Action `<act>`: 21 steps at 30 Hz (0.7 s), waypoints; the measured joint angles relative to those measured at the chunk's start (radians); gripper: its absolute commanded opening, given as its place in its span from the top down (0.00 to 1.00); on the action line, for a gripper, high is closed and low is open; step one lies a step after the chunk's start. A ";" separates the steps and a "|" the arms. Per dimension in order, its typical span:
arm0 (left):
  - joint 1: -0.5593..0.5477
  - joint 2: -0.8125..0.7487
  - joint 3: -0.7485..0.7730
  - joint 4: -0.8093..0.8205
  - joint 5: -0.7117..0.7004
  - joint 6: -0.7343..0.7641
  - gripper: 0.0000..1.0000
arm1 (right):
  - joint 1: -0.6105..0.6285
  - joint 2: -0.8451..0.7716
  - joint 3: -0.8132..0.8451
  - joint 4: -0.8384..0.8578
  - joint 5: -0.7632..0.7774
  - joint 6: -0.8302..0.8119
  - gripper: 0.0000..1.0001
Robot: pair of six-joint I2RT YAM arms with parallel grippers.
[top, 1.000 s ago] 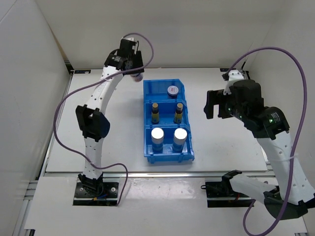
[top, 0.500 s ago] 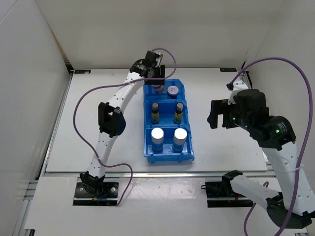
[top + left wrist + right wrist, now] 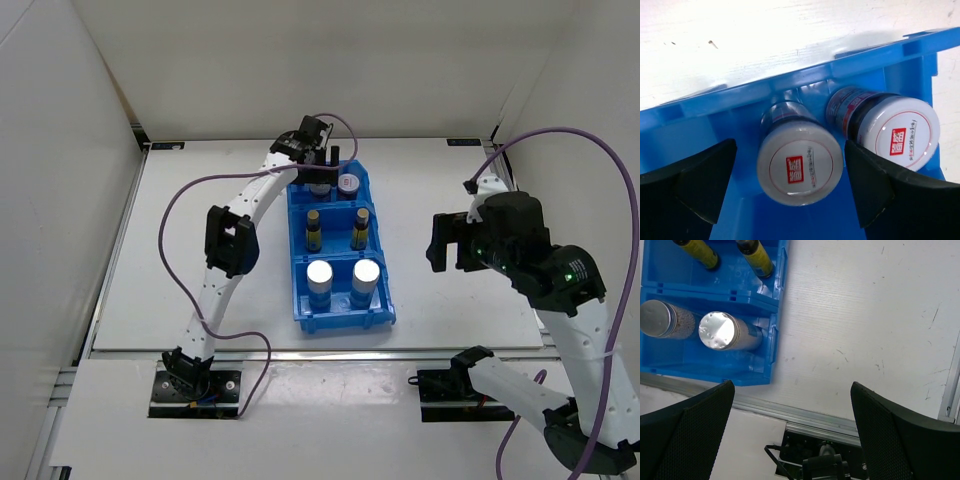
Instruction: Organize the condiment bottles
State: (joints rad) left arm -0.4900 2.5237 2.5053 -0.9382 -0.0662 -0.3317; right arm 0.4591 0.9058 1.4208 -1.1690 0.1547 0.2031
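Now the left claw (image 3: 790, 150) stood wide astride a squat white-lidded jar (image 3: 800, 162) at the blue plastic bin's (image 3: 340, 320) twelve o'clock; the right claw (image 3: 792, 386) gaped wide.

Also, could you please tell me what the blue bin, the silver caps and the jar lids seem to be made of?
Blue bin: glossy moulded plastic, going by soft highlights on its walls. Silver caps: probably metal or metallised plastic, given their bright glare. Jar lids: smooth white plastic, it seems, with a printed red mark.
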 measured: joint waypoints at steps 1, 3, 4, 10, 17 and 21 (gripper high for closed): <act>0.000 -0.004 0.000 0.002 -0.003 -0.002 0.00 | 0.000 0.000 -0.003 0.000 0.000 0.000 0.00; 0.000 -0.017 0.000 0.003 -0.008 0.000 0.00 | 0.000 0.001 -0.005 -0.004 0.000 0.000 0.00; 0.000 -0.025 0.000 0.003 -0.010 0.001 0.00 | 0.000 0.003 -0.005 -0.004 0.000 0.000 0.00; 0.003 -0.196 -0.026 0.000 -0.090 -0.002 0.00 | 0.000 0.017 -0.003 -0.004 0.031 0.000 0.00; 0.003 -0.906 -0.493 0.095 -0.286 0.062 0.00 | 0.000 0.026 0.033 -0.005 0.084 0.010 0.00; 0.003 -1.362 -0.953 0.189 -0.375 0.097 0.00 | 0.000 0.012 0.013 0.015 0.077 0.035 0.00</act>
State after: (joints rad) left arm -0.4866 1.1618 1.5528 -0.7490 -0.4412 -0.2352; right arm 0.4591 0.9176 1.4338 -1.1538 0.2314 0.2386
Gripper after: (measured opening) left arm 0.998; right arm 0.998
